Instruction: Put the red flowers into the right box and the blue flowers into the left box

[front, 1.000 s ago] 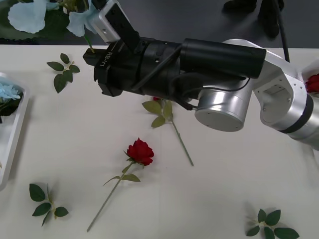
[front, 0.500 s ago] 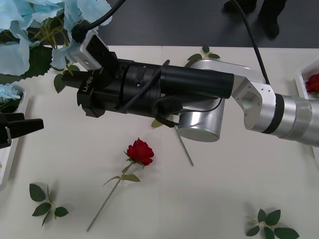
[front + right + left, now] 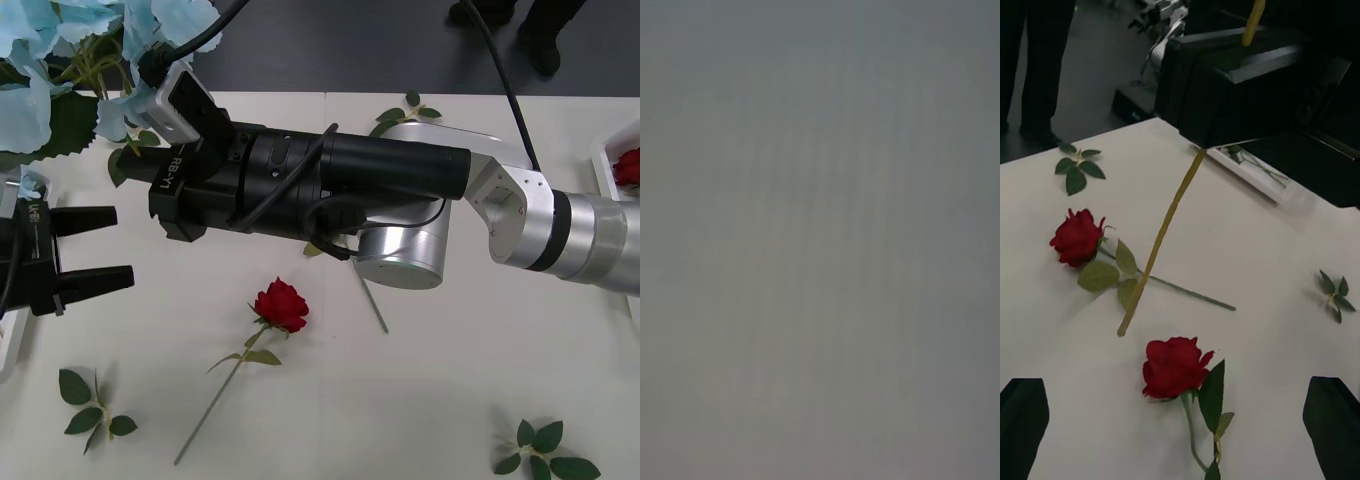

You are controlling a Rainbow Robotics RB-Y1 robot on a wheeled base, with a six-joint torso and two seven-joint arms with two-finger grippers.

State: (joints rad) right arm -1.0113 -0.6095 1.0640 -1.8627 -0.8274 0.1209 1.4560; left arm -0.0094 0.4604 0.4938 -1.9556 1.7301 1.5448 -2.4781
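Red flowers (image 3: 1173, 366): two lying on table (image 3: 1255, 247).

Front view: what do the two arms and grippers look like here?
The right arm has silver-grey joints, a black cylindrical forearm with white "RB-Y1" lettering, a black cable looped beneath and a silver-white wrist block. The left gripper is black with two black fingers.

Loose leaf sprigs (image 3: 92, 404), (image 3: 545, 452), (image 3: 405, 110) scattered on white table (image 3: 430, 390).
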